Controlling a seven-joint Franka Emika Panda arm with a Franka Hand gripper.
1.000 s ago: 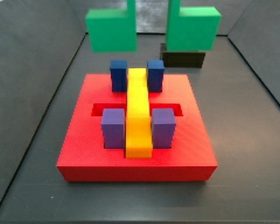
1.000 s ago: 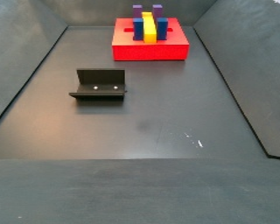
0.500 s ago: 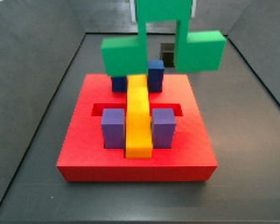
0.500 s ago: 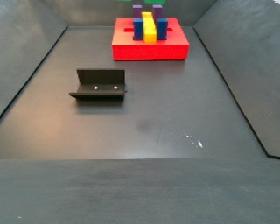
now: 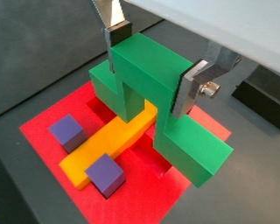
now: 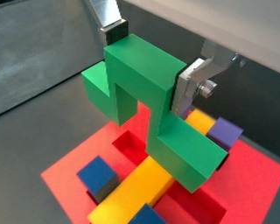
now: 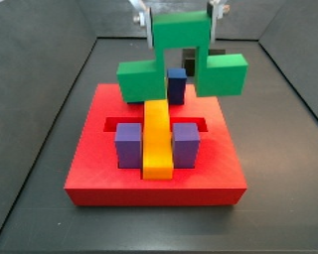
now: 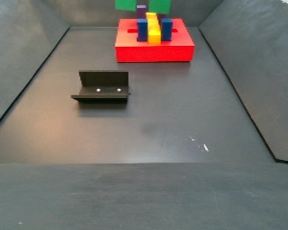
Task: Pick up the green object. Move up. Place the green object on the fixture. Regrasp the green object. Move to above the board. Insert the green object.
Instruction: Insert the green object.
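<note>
My gripper (image 5: 152, 66) is shut on the green object (image 5: 166, 105), a bridge-shaped block held by its top bar with both legs pointing down. Both wrist views show a silver finger (image 6: 189, 86) pressed on each side of that bar. In a side view the gripper (image 7: 179, 18) holds the green object (image 7: 175, 62) above the far part of the red board (image 7: 95, 174), its left leg over the yellow bar (image 7: 156, 134) without touching it. The black fixture (image 8: 101, 87) stands alone on the floor, well away from the board (image 8: 155, 52).
On the board, two blue blocks (image 7: 177, 87) flank the yellow bar at the far end and two purple blocks (image 7: 127, 145) at the near end. Dark walls enclose the floor on both sides (image 8: 26, 81).
The green object has come down over the board, from higher up to just above the yellow bar's far end. The fixture and board have not moved.
</note>
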